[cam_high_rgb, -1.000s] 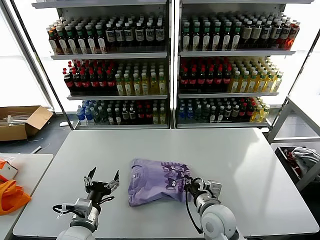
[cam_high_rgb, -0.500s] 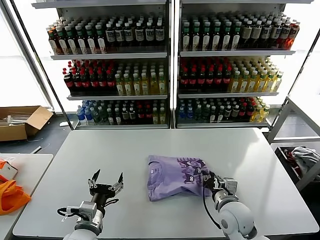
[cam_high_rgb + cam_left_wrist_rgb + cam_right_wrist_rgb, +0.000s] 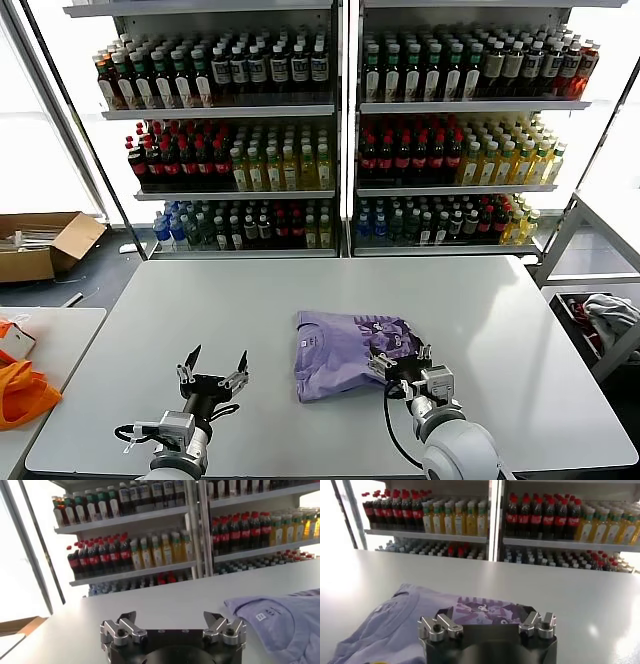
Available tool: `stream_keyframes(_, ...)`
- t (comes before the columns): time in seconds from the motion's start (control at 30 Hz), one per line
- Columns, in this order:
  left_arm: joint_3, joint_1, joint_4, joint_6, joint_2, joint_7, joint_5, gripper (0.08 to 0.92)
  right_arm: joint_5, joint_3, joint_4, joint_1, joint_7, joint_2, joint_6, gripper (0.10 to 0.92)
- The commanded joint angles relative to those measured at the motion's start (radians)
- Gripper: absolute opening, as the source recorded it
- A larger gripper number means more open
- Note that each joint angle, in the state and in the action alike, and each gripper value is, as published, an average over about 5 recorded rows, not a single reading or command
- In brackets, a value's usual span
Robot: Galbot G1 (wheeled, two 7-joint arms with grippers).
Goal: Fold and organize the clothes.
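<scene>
The clothes are one lavender T-shirt (image 3: 340,355), lying folded on the white table (image 3: 500,300) a little right of centre. Its dark purple graphic (image 3: 385,335) faces up. In the right wrist view the T-shirt (image 3: 400,625) spreads just beyond the jaws. My right gripper (image 3: 401,356) is open at the shirt's near right corner, fingers wide apart over the printed edge and holding nothing. My left gripper (image 3: 212,364) stands open above bare table, well to the left of the shirt. From the left wrist, the left gripper (image 3: 170,617) is empty and the shirt (image 3: 280,622) lies off to one side.
Drink shelves (image 3: 340,130) full of bottles stand behind the table. On the left there is a cardboard box (image 3: 40,240) on the floor and orange fabric (image 3: 25,392) on a side table. A grey-white cloth bundle (image 3: 610,310) sits in a rack at the right.
My right gripper dragged the folded shirt to the right, then opened, let go and drew back slightly. The left gripper shifted a little to the right, still open.
</scene>
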Motion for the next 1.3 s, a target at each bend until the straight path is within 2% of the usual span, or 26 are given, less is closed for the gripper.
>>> stream_keyframes(0.03,-0.004,0.016,-0.007,0.003,-0.006,-0.002,0.004,0.823,-0.059,-0.081,0.004,-0.039,0.028,0.017,-0.001,0.817)
stream_keyframes(0.6,0.004,0.018,0.005,0.005,-0.006,0.000,0.001,0.823,0.039,-0.028,0.002,-0.105,0.121,-0.004,-0.002,0.823)
stream_keyframes(1.0,0.015,0.027,-0.006,0.006,-0.008,0.004,-0.011,0.823,0.037,-0.013,-0.017,-0.156,0.121,0.012,0.001,0.823)
stream_keyframes(1.3,0.015,0.035,-0.007,0.006,-0.010,0.004,-0.008,0.823,0.104,0.064,0.160,-0.144,0.095,-0.029,0.000,0.823)
